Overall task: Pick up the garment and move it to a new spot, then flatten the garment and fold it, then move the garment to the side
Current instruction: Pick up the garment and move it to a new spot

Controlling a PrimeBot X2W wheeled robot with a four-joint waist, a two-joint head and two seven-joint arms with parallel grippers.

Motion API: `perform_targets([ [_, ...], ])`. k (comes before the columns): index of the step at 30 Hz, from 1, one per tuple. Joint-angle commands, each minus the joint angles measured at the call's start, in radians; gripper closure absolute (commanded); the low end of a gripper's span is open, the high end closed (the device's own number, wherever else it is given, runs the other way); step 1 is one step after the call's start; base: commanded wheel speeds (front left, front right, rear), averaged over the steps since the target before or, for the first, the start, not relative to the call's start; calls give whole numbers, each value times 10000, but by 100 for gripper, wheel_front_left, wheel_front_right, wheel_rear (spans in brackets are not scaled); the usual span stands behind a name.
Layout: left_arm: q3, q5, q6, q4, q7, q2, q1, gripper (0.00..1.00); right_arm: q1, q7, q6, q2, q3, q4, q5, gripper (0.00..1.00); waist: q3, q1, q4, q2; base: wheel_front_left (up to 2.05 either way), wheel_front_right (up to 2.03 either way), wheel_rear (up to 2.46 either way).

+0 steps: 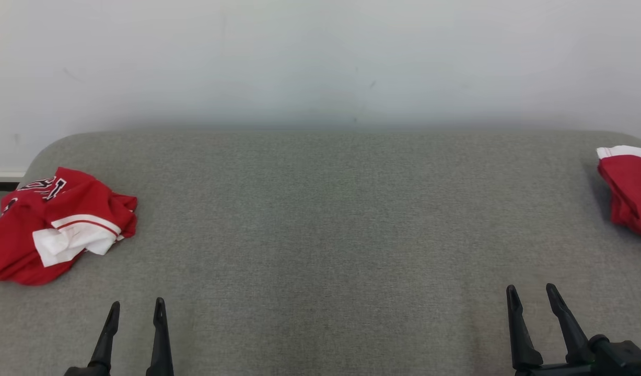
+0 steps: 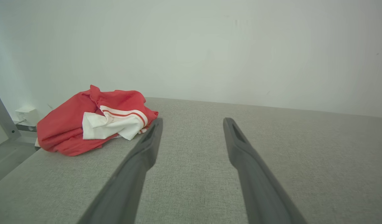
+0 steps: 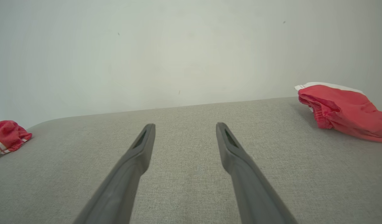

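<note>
At the left end of the grey woven fabric surface (image 1: 325,224), the crumpled red garment (image 1: 59,224) lay in a loose heap reaching that surface's rounded left edge.
- Cloth: bright red, bunched into soft folds, no part spread flat.
- Trim: a white band with one thin red stripe ran across the front of the heap; a white panel was turned out beneath it.
- Marking: dark lettering edged in white showed on the far upper fold, too creased to read.
- Left wrist view: the heap (image 2: 94,127) sat ahead and to the left of the fingers, white trim facing the camera.
- Right wrist view: only its near end (image 3: 7,135) showed, with a gathered edge.

Left gripper (image 1: 137,303): low at the near edge, fingers apart, holding nothing, near the heap but clear of it. From its own wrist camera, one finger (image 2: 147,146) overlapped the heap's right edge; contact could not be told from that view.

Right gripper (image 1: 531,287): near edge on the right side, fingers likewise spread and empty, well apart from the heap.

Second red garment (image 1: 631,188): at the far right end of the surface, more compact, with a white edge on top and a gathered hem (image 3: 321,113).

Pale plain wall (image 1: 320,62) stood behind the surface. Small white box (image 2: 27,113) sat low against it, beyond the heap.
</note>
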Motion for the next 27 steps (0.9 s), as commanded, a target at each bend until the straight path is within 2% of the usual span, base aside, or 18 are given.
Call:
perform_targets([
  [1, 46, 104, -48, 6, -28, -14, -121, 0, 143, -26, -29, 44, 18, -19, -15, 0, 42, 0, 262, 1, 0, 0, 0],
  [7, 110, 110, -19, 19, -28, -11, -223, 0, 106, -38, -29, 43, 36, -50, 7, 0, 198, 0, 969, 1, 0, 0, 0],
  [20, 267, 43, 138, 162, -28, -20, -241, 0, -51, 0, -28, -121, 183, -89, -56, 0, 522, 0, 3541, 1, 0, 0, 0],
  [27, 504, -78, 260, 160, -28, -26, 57, 0, -232, 77, -28, -180, 438, -130, -74, 0, 447, 0, 4514, 1, 0, 0, 0],
])
